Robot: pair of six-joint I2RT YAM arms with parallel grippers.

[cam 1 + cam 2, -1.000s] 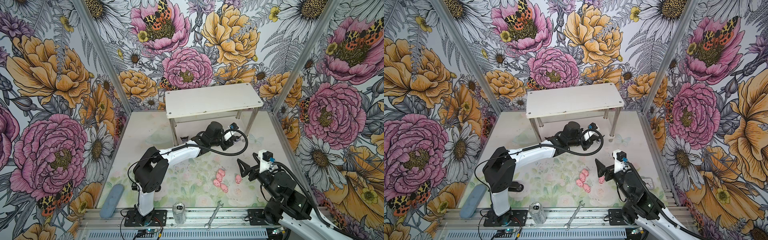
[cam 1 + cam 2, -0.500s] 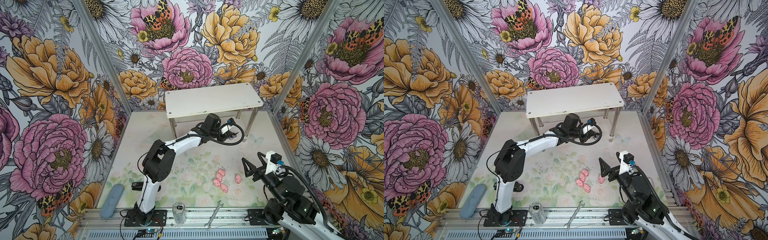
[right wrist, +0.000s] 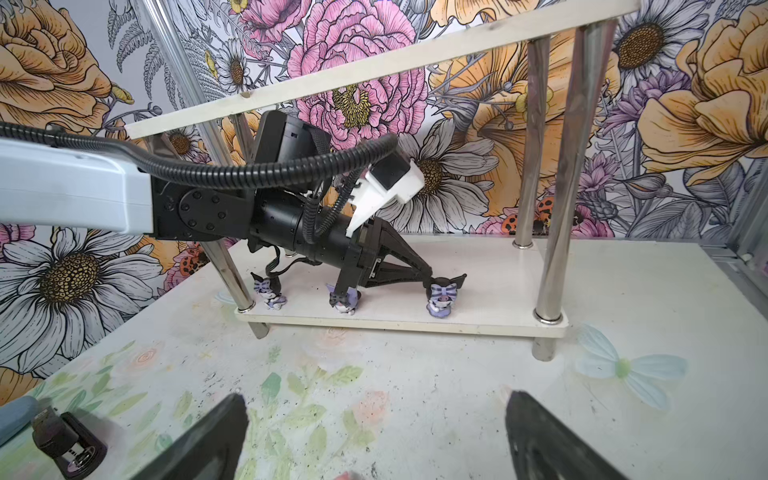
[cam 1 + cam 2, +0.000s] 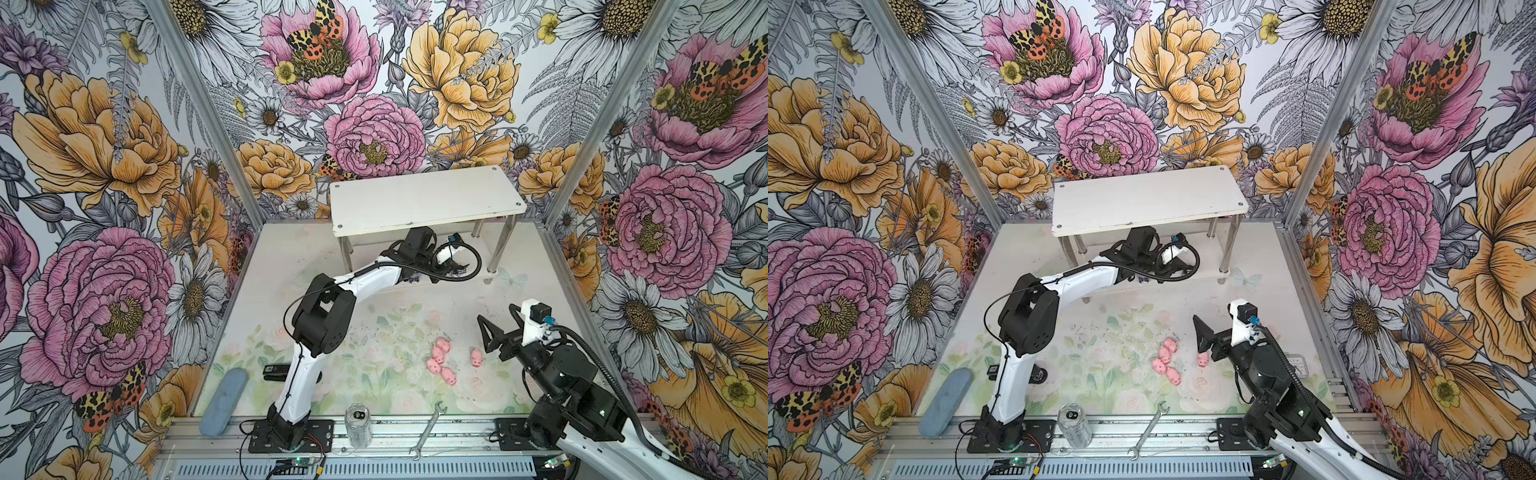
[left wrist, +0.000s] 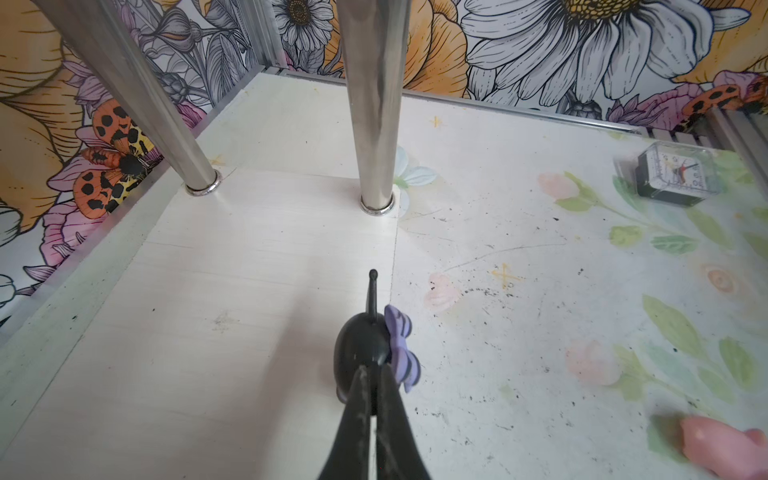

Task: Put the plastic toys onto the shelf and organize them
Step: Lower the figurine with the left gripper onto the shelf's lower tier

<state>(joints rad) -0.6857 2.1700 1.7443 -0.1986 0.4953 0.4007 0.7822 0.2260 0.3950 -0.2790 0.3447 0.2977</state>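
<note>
Biggest worry for me is the letting-go. The left pincer [image 3: 429, 282] is clenched on the head of the third figurine [image 3: 441, 299]. That one stands on the lower tier [image 3: 490, 322] of the shelf [image 4: 424, 199], right at the front edge and nearer the front leg on the right arm's side. With that little board in front of it, I reckon a finger dragging on an ear as it opens would tip it off onto the counter [image 4: 395, 328].

Second thing: the pincer's body hangs right over the middle figurine [image 3: 344, 300]. A low or crooked pull-out could sweep it, and maybe the end figurine [image 3: 270, 293] by the other front leg too. The top board sits close above the wrist, so going up isn't free either.

The right pincer [image 4: 495, 313] is spread wide with nothing in it, hovering just beside the pigs [image 4: 438, 353] out on the counter. Four of them are bunched up touching and the lone pig [image 4: 476, 356] sits apart. Diving into the bunch would probably scatter the neighbours.

Stuff I can't make out:
- Whether the held figurine's base is actually flat on the board.
- Its front in the left wrist view, which only gives the back of the head and a purple striped bit.
- The middle figurine, half covered by the pincer.
- Most of the lower tier in both top views, hidden under the top board and the arm.
</note>
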